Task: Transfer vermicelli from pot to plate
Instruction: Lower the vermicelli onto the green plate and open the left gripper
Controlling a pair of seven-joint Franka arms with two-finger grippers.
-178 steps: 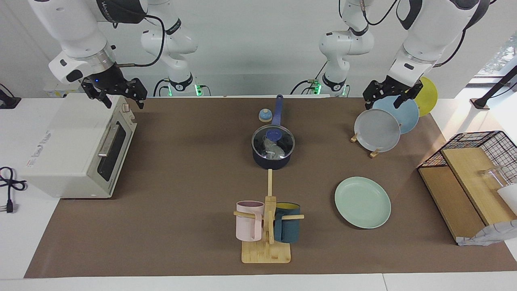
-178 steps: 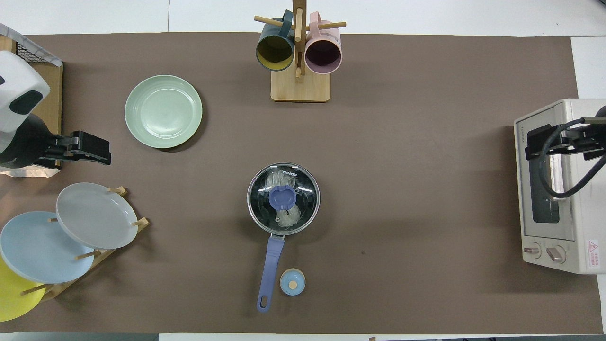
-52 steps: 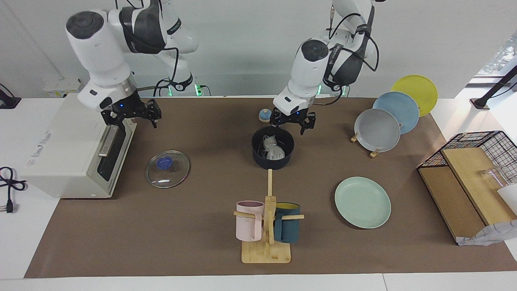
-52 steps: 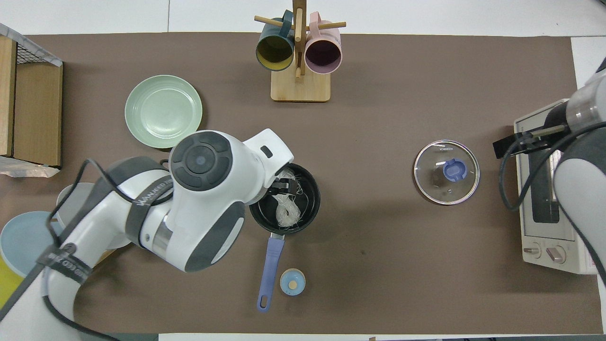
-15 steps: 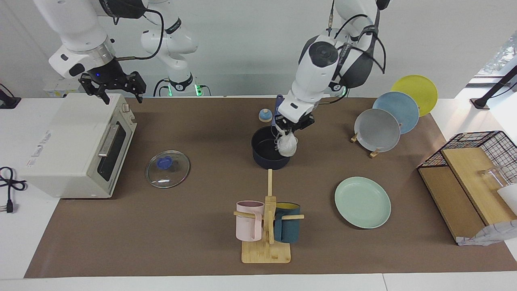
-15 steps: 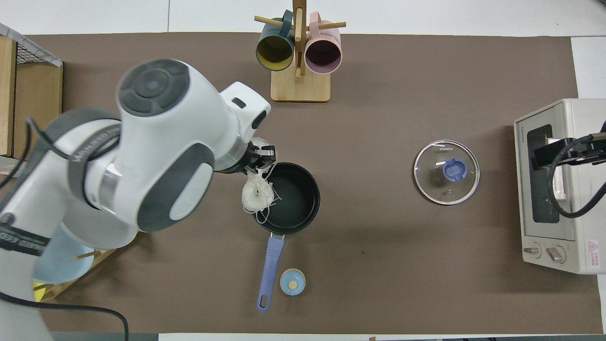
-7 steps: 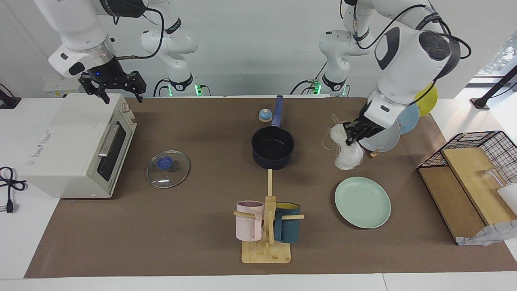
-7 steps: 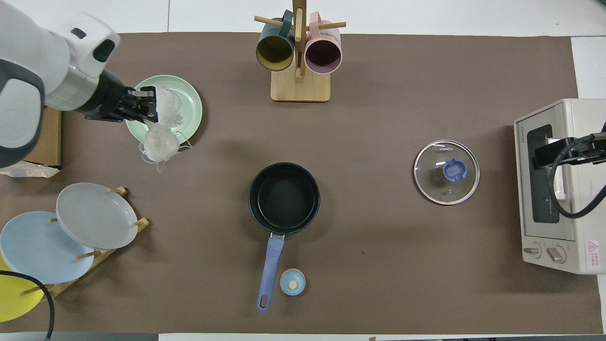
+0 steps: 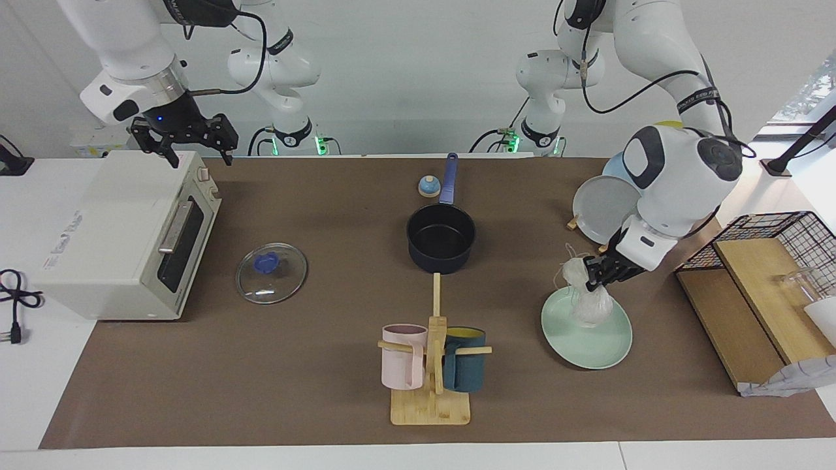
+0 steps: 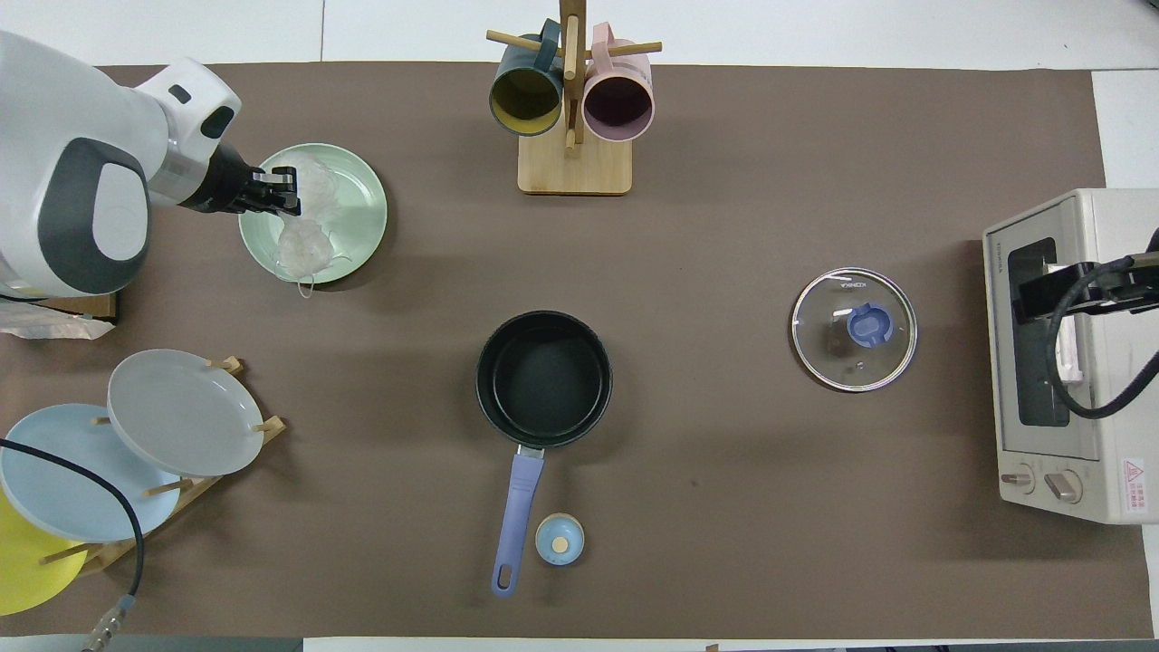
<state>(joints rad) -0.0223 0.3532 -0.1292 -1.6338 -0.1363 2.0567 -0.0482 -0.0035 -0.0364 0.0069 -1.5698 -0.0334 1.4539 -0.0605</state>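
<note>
Left hand grips vermicelli over plate; right hand wide over toaster oven.

The vermicelli is held pinched in the left gripper over the mint-green plate, its lower clump hanging above the plate. The navy saucepan is seen uncovered, its glass lid laid beside the toaster oven. The right gripper is held above the oven, fingers spread.
</note>
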